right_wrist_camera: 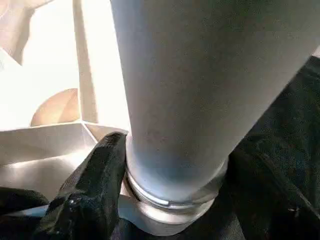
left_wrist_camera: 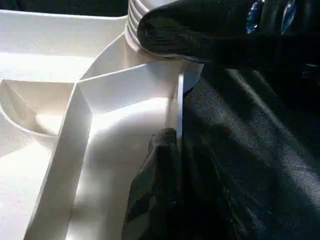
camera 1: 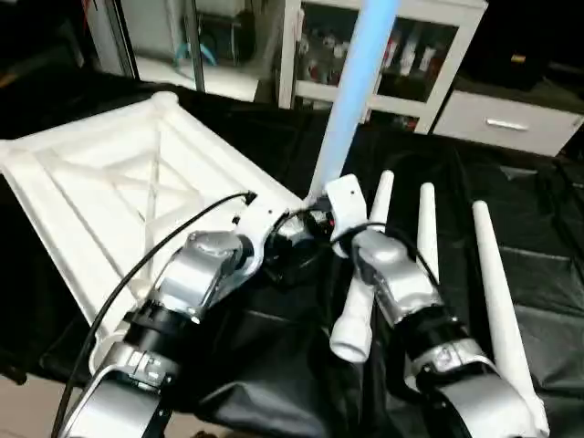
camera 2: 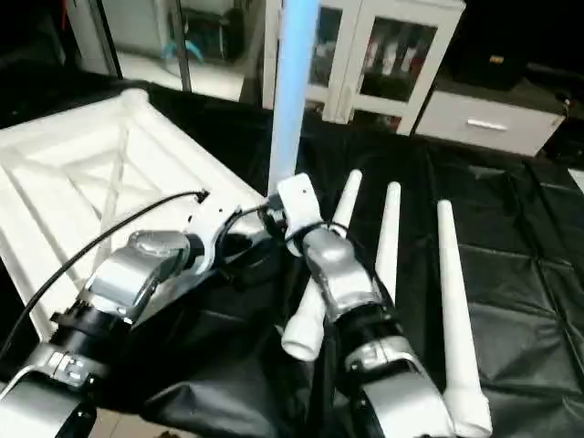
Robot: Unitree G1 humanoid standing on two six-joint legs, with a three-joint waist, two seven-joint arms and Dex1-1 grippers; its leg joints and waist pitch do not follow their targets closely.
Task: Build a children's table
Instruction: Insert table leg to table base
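Writing or labels cannot be read anywhere in the room; the bottles in the white cabinet (camera 1: 392, 46) at the back are too small to tell. Black cloth (camera 1: 538, 265) covers the work surface. On it the white table top (camera 1: 100, 182) lies upside down, its X ribs facing up, at the robot's left. Three loose legs (camera 1: 493, 274) lie side by side on the cloth at the right, partly hidden under the right forearm. One upright leg (camera 1: 360, 87) stands in the near corner socket (right_wrist_camera: 170, 215) of the top. The right gripper (right_wrist_camera: 170, 190) is clamped around the base of this leg, one black finger (right_wrist_camera: 95, 190) at each side. The left gripper (left_wrist_camera: 167, 165) is shut on the thin edge wall of the top, just beside that same corner.
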